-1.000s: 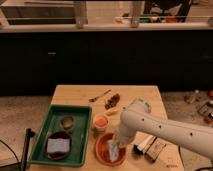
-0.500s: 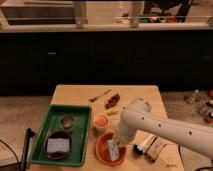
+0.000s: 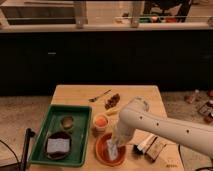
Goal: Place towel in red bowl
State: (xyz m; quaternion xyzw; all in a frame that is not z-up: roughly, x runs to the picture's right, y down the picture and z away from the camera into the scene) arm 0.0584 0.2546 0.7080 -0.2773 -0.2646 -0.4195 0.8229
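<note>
Camera view: the arm (image 3: 165, 127) reaches in from 4 o'clock across the table (image 3: 75, 95) and bends down over the red bowl (image 3: 102, 155), which sits near the table's front edge at about 6 o'clock. The end effector (image 3: 114, 145) is just above the bowl, with the towel (image 3: 112, 149) showing as a pale fold just below it, within the bowl's rim. I cannot tell whether the end effector is apart or clamped on the towel.

At 9 o'clock from the bowl stands a green tray (image 3: 80, 135) holding a dark dish with a grey sponge (image 3: 57, 145) and a small cup (image 3: 67, 121). An orange cup (image 3: 101, 121) stands just beside the bowl at 12 o'clock, and a box (image 3: 154, 149) lies at 3 o'clock.

The towel looks light, soft and limp; it will likely drape and sag, so a pinch at a bunched fold should hold it best.
</note>
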